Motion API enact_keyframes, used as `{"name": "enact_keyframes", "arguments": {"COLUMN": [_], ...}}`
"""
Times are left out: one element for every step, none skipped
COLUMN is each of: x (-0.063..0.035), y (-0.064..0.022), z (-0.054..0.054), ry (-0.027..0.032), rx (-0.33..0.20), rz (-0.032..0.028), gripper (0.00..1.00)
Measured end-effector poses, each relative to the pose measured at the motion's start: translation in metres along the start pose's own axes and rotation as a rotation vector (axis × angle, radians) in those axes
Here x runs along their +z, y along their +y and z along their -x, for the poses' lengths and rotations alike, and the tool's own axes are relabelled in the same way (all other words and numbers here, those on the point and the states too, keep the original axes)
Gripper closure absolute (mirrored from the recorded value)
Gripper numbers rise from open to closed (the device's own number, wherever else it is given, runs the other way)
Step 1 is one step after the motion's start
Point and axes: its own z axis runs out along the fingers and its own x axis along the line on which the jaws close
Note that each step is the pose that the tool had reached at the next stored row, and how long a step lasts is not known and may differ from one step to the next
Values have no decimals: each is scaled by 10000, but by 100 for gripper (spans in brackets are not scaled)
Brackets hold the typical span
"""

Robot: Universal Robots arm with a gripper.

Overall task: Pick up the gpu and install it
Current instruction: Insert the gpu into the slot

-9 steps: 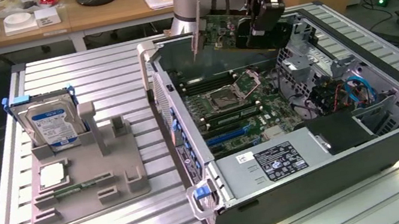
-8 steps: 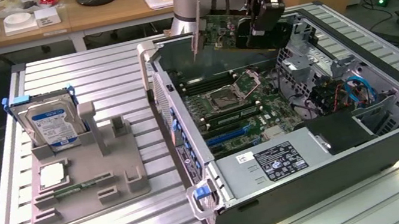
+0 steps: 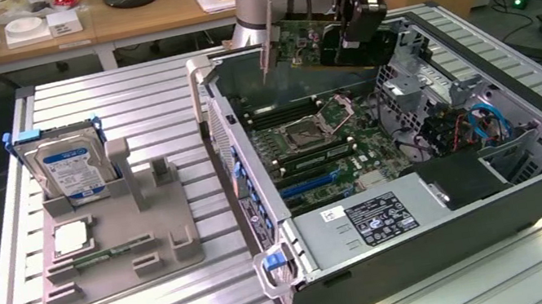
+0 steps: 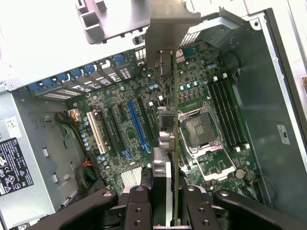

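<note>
While pinched along its top edge by the gripper, hangs upright above the case, clear of the motherboard: gpu edge-down, bracket toward the blue-clipped wall, likely to line up with a slot.

- One computer case lies open.
- One gpu hangs above the case.
- One hard drive and one memory stick sit beside the case.
</note>
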Motion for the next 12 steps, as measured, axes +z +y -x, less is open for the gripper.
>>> {"name": "enact_keyframes", "arguments": {"x": [0,0,0,0,1,0,0,0,0,0,1,2], "y": [0,0,0,0,0,0,0,-1,-1,-1,-1,-2], "z": [0,0,0,0,-1,-1,-2,-2,-2,-3,-4,-6], "ry": [0,0,0,-1,0,2,6,10,13,13,15,17], "rx": [0,0,-1,-7,-20,-51,-113,-197,-276,-345,-427,-510], "rz": [0,0,0,0,0,1,2,3,3,-1,-3,-4], "gripper": [71,71,71,71,71,71,71,71,71,71,71,71]}}
